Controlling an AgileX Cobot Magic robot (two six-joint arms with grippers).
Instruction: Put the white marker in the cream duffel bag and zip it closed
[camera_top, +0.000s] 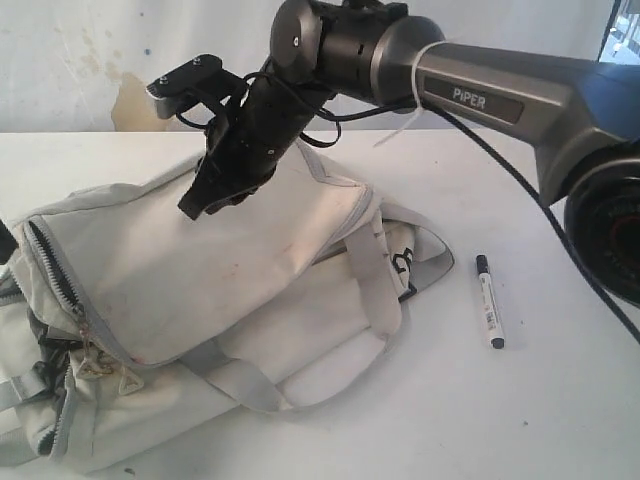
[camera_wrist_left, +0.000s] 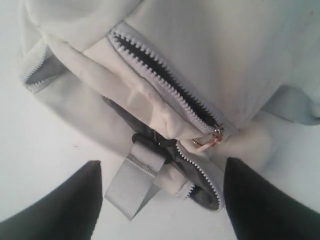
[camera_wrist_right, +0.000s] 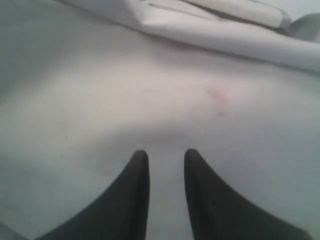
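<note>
The cream duffel bag (camera_top: 230, 250) lies slumped on the white table (camera_top: 560, 400), its grey zipper (camera_top: 55, 275) partly undone at the left end. The white marker (camera_top: 489, 301) with its black cap lies on the table to the right of the bag, apart from both grippers. My right gripper (camera_top: 195, 207) hangs just over the bag's top panel (camera_wrist_right: 165, 100), its fingers a narrow gap apart with nothing between them. My left gripper (camera_wrist_left: 160, 200) stands wide open over the bag's end, near the copper zipper pull (camera_wrist_left: 212, 139), holding nothing.
A pale grey webbing strap (camera_wrist_left: 137, 182) and a dark buckle (camera_wrist_left: 150, 140) lie between the left fingers. Carry straps (camera_top: 375, 270) loop across the bag's right side. The right arm (camera_top: 480, 95) stretches across the back of the table.
</note>
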